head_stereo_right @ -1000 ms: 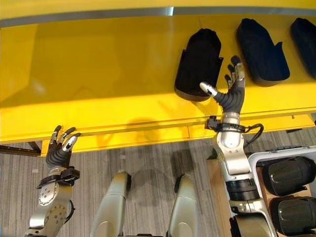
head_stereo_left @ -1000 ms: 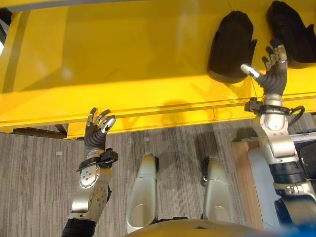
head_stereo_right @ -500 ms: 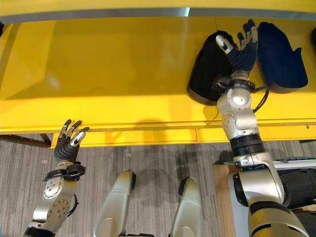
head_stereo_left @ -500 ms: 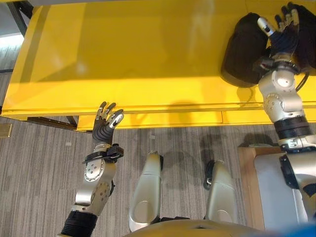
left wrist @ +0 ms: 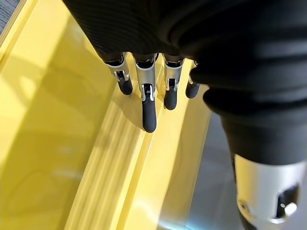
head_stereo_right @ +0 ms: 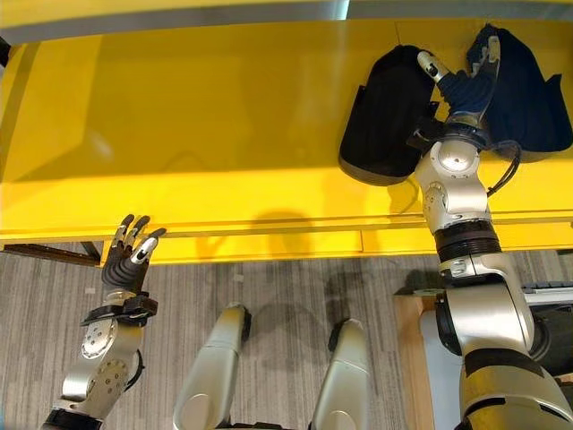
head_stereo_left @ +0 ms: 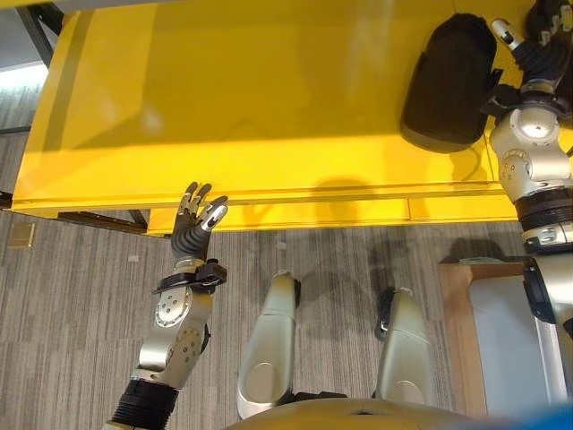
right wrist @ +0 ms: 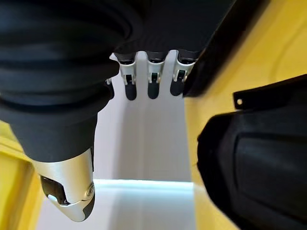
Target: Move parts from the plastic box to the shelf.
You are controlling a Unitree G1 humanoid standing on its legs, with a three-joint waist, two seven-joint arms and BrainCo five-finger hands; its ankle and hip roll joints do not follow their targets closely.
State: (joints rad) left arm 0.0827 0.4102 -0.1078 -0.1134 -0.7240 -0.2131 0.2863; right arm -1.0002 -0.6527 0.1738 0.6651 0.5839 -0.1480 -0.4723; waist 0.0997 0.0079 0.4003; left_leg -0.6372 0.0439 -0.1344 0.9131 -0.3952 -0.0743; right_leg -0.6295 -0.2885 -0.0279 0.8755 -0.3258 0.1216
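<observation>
Parts lie on the yellow shelf; the right hand hovers between them, fingers spread, holding nothing. The left hand idles, fingers relaxed. More remains.

Left hand stood raised on a bent arm low at the left, fingers straight and loosely spread, empty, while the right arm reached far forward at the right, its hand upright with fingers straight and thumb apart.
</observation>
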